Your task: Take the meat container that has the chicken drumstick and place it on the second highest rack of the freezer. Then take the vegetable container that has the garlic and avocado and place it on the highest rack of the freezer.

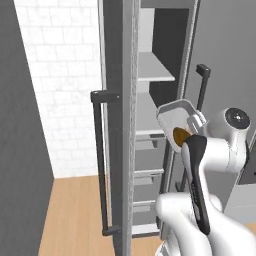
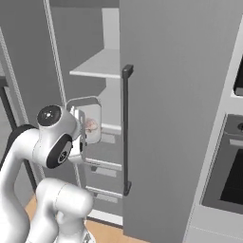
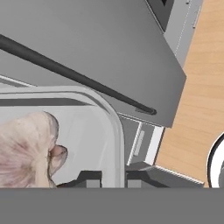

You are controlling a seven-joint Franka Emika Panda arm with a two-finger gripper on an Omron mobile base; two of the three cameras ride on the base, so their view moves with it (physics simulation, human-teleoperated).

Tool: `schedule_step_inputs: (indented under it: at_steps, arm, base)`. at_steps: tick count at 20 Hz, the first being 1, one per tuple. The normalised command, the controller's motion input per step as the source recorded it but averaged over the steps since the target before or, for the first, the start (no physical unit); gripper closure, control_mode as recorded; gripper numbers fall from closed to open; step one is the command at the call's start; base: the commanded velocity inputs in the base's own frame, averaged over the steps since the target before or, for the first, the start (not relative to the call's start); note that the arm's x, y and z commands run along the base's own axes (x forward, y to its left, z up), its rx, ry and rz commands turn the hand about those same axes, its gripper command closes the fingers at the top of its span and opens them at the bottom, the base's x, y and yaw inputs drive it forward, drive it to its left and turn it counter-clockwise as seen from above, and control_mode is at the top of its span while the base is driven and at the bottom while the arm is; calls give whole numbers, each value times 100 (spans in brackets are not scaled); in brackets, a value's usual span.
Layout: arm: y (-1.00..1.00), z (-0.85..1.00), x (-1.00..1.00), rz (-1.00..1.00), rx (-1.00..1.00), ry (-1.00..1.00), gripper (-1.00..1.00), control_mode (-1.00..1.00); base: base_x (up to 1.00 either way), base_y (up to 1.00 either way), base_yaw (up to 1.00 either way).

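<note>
My gripper (image 3: 113, 178) is shut on the rim of the meat container (image 3: 87, 131), a pale grey tray. I hold it tilted in front of the open freezer (image 1: 150, 70). The orange-brown chicken drumstick (image 1: 180, 135) lies in the tray (image 1: 175, 112) beside a pale pink piece of meat (image 3: 26, 148). In the right base view the tray (image 2: 88, 107) hangs at the height of the lower pale shelf (image 1: 147, 117), below the upper shelf (image 2: 97, 66). The hand (image 1: 194, 125) is at the tray's near edge, just outside the opening.
The freezer's left door (image 1: 120, 150) stands edge-on with a black bar handle (image 1: 100, 165). Its right door (image 2: 171, 118) carries another black handle (image 2: 126, 128). Grey drawers (image 1: 147, 175) sit below the shelves. An oven column (image 2: 232, 171) stands right; wooden floor (image 1: 75, 215) lies left.
</note>
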Motion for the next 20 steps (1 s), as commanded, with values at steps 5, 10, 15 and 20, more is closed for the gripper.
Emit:
schedule_step_inputs:
  at_steps: [5, 10, 15, 20]
  arm:
    - [0, 0, 0, 0, 0, 0, 100, 100]
    - [0, 0, 0, 0, 0, 0, 100, 100]
    - [0, 0, 0, 0, 0, 0, 100, 100]
    - [0, 0, 0, 0, 0, 0, 100, 100]
  base:
    - [40, 17, -11]
    - [41, 9, -7]
    - [63, 0, -1]
    - [53, 0, 13]
